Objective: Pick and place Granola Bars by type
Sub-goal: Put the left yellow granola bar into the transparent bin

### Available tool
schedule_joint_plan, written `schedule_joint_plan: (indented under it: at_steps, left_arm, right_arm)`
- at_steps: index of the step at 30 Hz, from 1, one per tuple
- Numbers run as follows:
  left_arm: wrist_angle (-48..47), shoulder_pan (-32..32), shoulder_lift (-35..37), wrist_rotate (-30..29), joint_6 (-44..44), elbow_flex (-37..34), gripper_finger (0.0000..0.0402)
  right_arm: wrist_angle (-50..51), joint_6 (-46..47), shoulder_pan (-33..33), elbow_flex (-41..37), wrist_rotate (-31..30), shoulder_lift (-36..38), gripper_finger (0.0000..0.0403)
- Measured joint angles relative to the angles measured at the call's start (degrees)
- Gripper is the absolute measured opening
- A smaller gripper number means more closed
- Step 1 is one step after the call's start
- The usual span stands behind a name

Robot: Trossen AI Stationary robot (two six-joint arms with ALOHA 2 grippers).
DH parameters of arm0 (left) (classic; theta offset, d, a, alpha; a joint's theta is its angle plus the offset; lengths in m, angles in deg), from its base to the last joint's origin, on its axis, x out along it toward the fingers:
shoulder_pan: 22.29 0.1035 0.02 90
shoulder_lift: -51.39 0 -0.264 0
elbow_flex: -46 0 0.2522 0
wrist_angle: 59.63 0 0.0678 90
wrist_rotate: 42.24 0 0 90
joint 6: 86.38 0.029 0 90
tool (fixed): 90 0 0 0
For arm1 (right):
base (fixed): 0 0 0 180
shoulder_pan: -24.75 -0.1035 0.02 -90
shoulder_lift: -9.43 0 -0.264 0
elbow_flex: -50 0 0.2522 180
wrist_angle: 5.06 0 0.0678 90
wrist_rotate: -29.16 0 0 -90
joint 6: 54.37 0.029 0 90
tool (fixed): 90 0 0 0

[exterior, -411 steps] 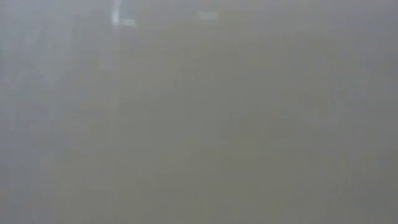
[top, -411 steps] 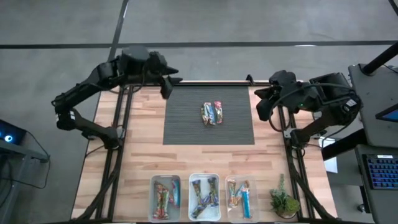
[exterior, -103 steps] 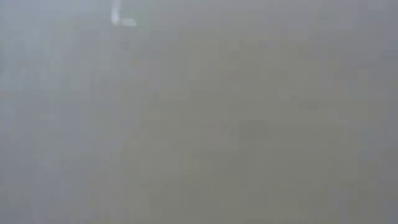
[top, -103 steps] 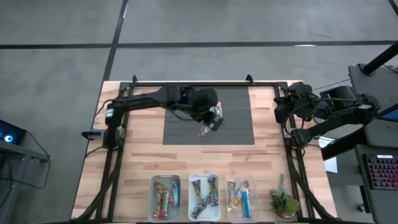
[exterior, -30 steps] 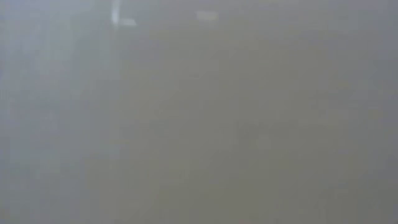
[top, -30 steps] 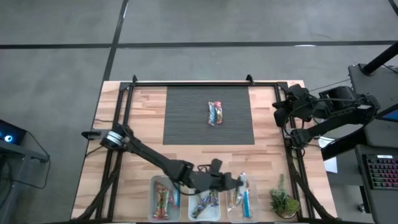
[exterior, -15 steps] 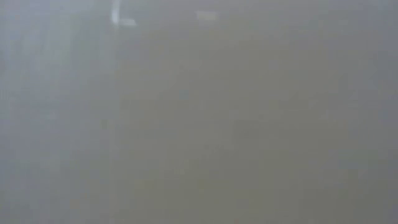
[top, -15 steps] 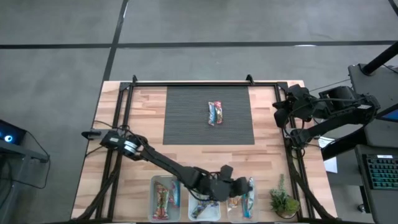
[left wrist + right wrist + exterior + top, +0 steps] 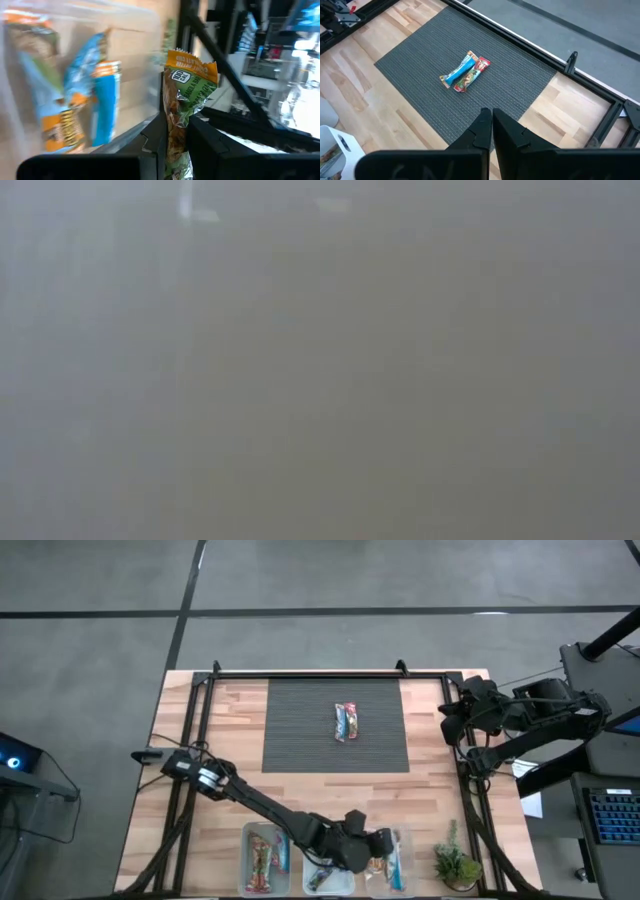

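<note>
My left gripper hangs over the right one of three clear bins at the table's near edge, shut on a granola bar in an orange and green wrapper. Inside that bin lie bars with blue and orange wrappers. Two more bars, one blue and one red, lie side by side on the dark ribbed mat. My right gripper waits shut above the table's right far edge. The low view shows only grey haze. My left gripper pinches the bar between its two fingers, on the flat faces of its lower half. The fingers reach in from the table's left and lie along the bar. The orange crimped end sticks out past the fingertips, and the bar is lifted clear above the bin.
The left bin and the middle bin hold further bars. A small green plant stands right of the bins. Black frame rails run along the table's sides.
My left arm has picked the bar up from the mat and carried it over the right bin. The two bars on the mat have stayed in place.
</note>
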Motion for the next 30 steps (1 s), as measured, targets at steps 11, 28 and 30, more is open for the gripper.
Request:
schedule_joint_plan:
  at_steps: [11,28,30]
  left_arm:
    - [-1.2,0.0,0.1,0.8,1.4,0.0,0.0051]
    - [-2.1,0.0,0.1,2.3,2.0,0.0,0.0067]
    - [-2.1,0.0,0.1,3.1,2.0,0.0,0.0080]
  right_arm:
    - [0.0,0.0,0.0,0.0,0.0,0.0,0.0008]
    - [-0.1,0.2,0.0,0.0,0.0,0.0,0.0008]
    - [-0.1,0.2,0.0,0.0,0.0,0.0,0.0008]
